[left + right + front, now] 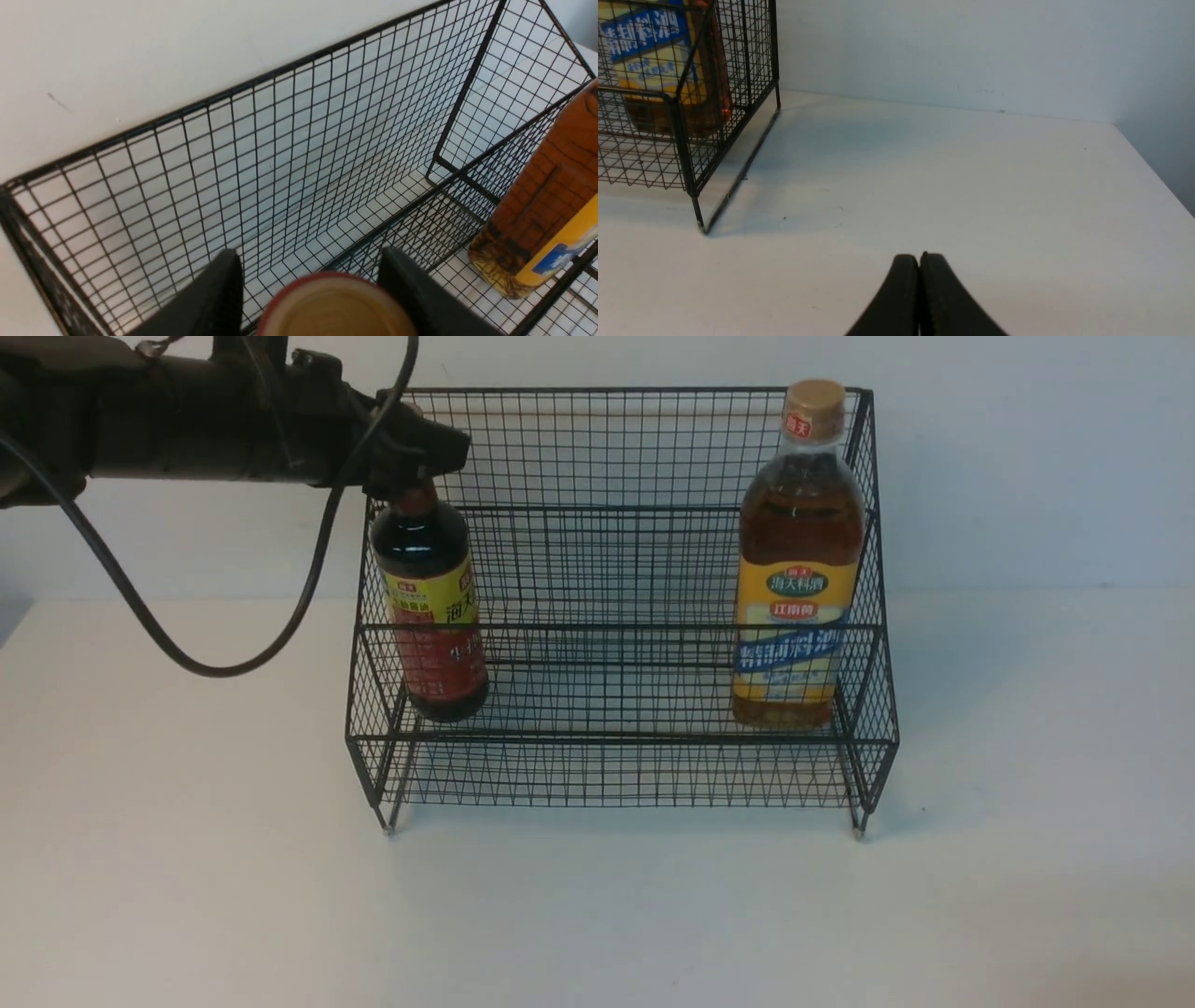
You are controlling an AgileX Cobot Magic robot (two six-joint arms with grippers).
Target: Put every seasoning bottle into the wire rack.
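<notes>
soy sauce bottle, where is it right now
In the front view the soy sauce bottle stands in the wire rack's lower tier at its left end, under the left gripper.

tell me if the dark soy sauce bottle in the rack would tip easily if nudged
Probably somewhat: the soy sauce bottle is tall and narrow and already leans a little. It looks nearly full, so likely heavy for its size. The wire rack front rail should catch it.

left gripper (310, 284) reaches in level, fingers parted; right gripper (920, 266) sits low, pressed closed.
</notes>
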